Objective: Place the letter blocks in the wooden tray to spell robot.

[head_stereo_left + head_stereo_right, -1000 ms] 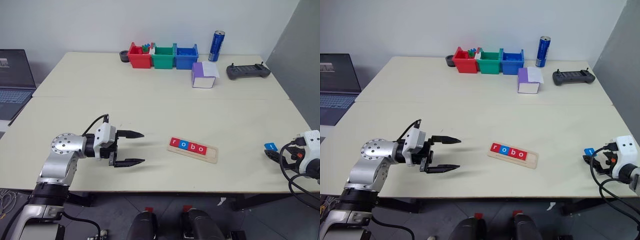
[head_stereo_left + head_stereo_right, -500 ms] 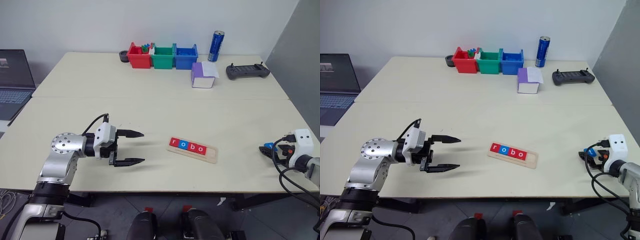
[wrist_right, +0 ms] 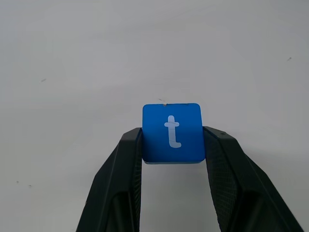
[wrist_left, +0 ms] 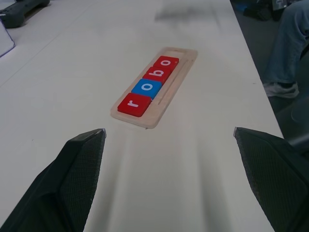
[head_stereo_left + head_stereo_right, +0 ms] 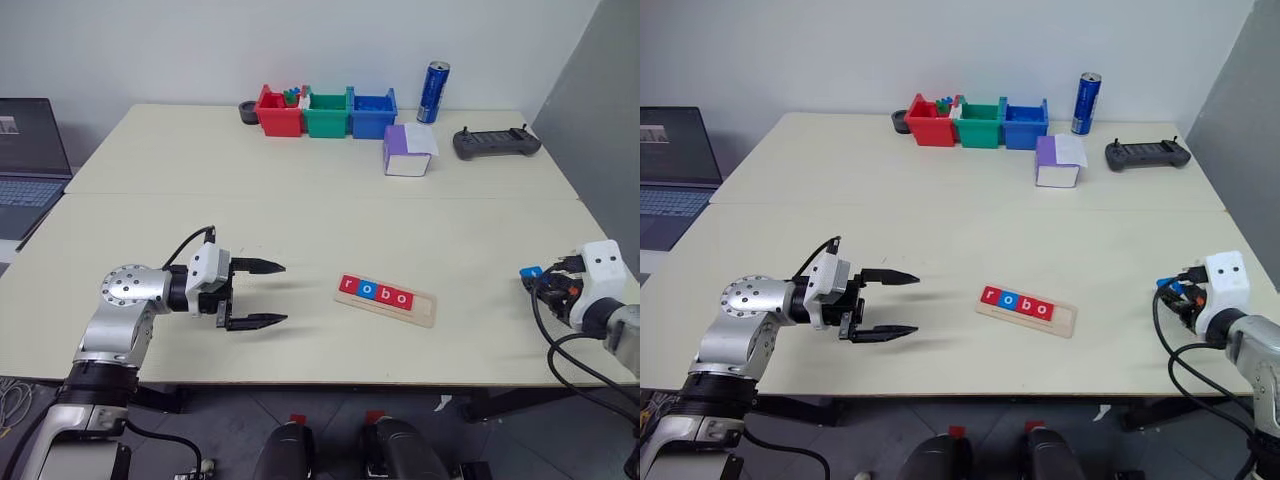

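Letter blocks first: four of them, r, o, b, o (image 4: pixel 147 87), already lie in the wooden tray (image 5: pixel 386 298), in right order, red, blue, red, red. One free place is left at the tray end after the second o, on the side toward the right gripper (image 3: pixel 173 145). So approx. four of five steps are done.

Last block, the blue t (image 3: pixel 172 131), sits between the two black fingers (image 3: pixel 124 169) of the right gripper, which is clamped on its two side edges, letter face up. In the head views this gripper is over the bench (image 5: pixel 300 230) near the right edge, and the tray is well apart from it, toward the robot's left. Whether the t is already lifted clear of the bench surface I cannot say for sure; the wrist view suggests it, probably yes.

Left gripper (image 5: pixel 252 294) has nothing in it, fingers spread wide, pointing toward the tray; the tray is in front of it, near but not touching. It has no part in the last step, in my judgement.

Left to do: carry t to the tray, set it just beside the last o w/o pushing the others, then release.
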`<action>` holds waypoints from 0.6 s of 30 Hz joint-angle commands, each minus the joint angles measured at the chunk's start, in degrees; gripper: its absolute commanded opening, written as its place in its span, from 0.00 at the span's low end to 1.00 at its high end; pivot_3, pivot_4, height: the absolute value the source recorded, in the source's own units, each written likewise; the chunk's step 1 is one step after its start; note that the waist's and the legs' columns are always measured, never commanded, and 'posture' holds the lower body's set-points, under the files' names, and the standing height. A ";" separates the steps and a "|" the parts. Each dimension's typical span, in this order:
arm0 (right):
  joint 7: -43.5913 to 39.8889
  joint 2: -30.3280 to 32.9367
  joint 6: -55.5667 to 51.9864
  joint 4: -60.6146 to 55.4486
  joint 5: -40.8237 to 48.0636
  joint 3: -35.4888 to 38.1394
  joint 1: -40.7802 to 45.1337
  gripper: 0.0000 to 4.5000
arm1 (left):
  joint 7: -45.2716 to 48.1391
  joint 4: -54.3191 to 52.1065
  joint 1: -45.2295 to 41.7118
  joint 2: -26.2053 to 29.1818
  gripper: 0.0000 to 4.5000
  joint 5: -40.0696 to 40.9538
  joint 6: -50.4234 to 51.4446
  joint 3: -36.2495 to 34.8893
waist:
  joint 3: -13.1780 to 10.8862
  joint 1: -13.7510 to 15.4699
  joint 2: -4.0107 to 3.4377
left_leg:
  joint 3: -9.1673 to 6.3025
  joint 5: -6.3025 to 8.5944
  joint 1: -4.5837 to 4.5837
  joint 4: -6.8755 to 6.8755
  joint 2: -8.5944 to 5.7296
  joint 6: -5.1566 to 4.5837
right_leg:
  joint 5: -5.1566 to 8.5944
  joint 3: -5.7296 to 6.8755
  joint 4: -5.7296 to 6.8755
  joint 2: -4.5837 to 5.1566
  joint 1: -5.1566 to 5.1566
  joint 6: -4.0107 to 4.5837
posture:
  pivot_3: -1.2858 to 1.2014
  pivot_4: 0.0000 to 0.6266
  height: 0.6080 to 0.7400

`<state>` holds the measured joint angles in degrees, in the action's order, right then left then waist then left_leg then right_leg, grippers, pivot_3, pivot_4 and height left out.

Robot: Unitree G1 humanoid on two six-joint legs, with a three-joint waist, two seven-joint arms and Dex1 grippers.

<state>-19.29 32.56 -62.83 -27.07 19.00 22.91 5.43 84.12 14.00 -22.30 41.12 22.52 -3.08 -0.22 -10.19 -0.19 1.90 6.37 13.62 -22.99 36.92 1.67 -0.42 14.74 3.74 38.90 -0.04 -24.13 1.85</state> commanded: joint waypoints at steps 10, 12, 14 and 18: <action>15.94 -15.65 -9.74 -8.23 -4.53 -7.85 4.89 0.32 | 1.81 2.26 -3.46 -1.73 1.00 -0.18 -1.65 0.52 | 0.00 -0.03 0.00 | 0.01 0.00 -0.04 0.02 -0.03 0.00 | 0.00 -0.02 -0.01 0.01 -0.03 0.00 | 0.52 0.24 1.00; 15.61 -15.95 -10.30 -8.30 -4.40 -8.84 4.78 0.32 | 1.95 2.35 -3.45 -1.69 1.00 -0.26 -1.76 0.47 | 0.00 -0.02 0.00 | -0.01 0.00 -0.04 0.00 -0.02 0.00 | 0.01 0.01 -0.01 0.01 -0.03 0.01 | 0.52 0.24 1.00; 15.50 -16.12 -10.55 -8.42 -4.39 -9.33 4.91 0.32 | 1.93 2.09 -3.22 -1.62 1.00 -0.25 -1.74 0.41 | 0.00 -0.07 0.00 | -0.01 0.00 -0.04 -0.01 -0.02 0.00 | 0.01 0.00 0.00 0.01 -0.04 0.01 | 0.52 0.24 1.00; 14.74 -14.69 -10.99 -7.67 -4.43 -9.55 6.13 0.61 | 1.80 1.70 -2.82 -1.51 1.00 -0.17 -1.75 0.26 | 0.00 -0.08 0.00 | 0.00 0.00 -0.04 0.01 -0.03 0.00 | 0.01 0.00 0.00 0.01 -0.03 0.01 | 0.52 0.24 1.00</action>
<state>-4.14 16.95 -73.94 -33.48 14.68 12.67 10.28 85.75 16.55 -24.68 39.15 22.14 -4.06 0.79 -10.19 -0.26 1.90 6.37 13.62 -23.04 36.93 1.64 -0.42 14.74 3.74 38.90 -0.04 -24.17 1.86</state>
